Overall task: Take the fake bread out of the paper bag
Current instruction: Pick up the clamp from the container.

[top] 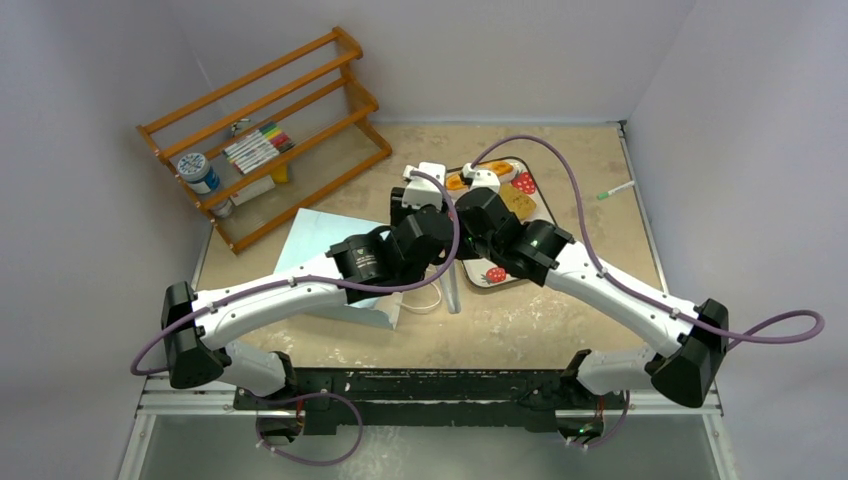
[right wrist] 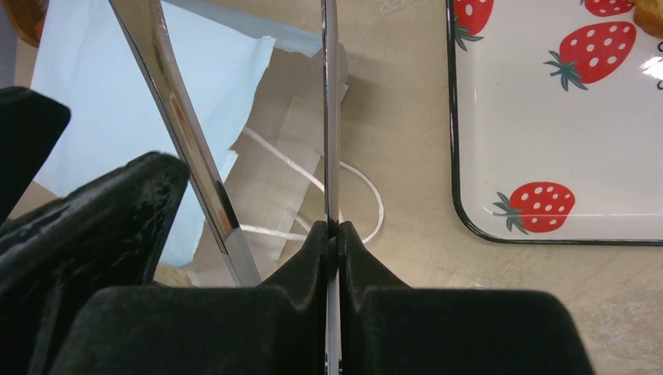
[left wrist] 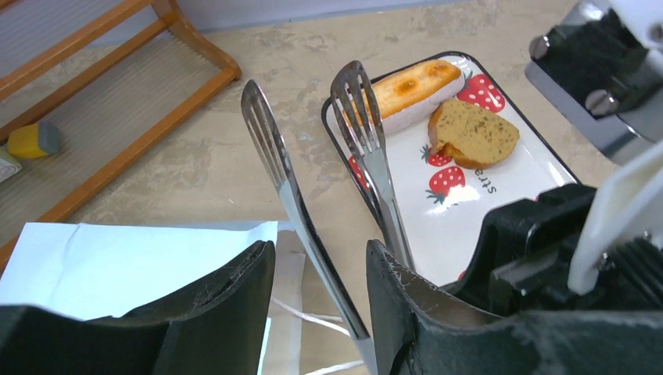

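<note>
The paper bag (top: 322, 245) lies flat, pale blue, left of centre; its white cord handles (right wrist: 367, 195) trail on the table. A long golden loaf (left wrist: 410, 86) and a brown toast slice (left wrist: 473, 133) of the fake bread rest on the strawberry tray (left wrist: 469, 234). Metal tongs (left wrist: 367, 117) point toward the tray. My right gripper (right wrist: 332, 226) is shut on one thin tong arm. My left gripper (left wrist: 320, 248) stands open around the other arm (left wrist: 301, 211), which lies close to its right finger. The bag's inside is hidden.
A wooden rack (top: 265, 130) with markers (top: 258, 145) and a jar (top: 199, 172) stands at the back left. A yellow block (left wrist: 31, 139) lies on its slats. A green-tipped pen (top: 617, 190) lies right of the tray (top: 545, 205). Both arms cross the table's middle.
</note>
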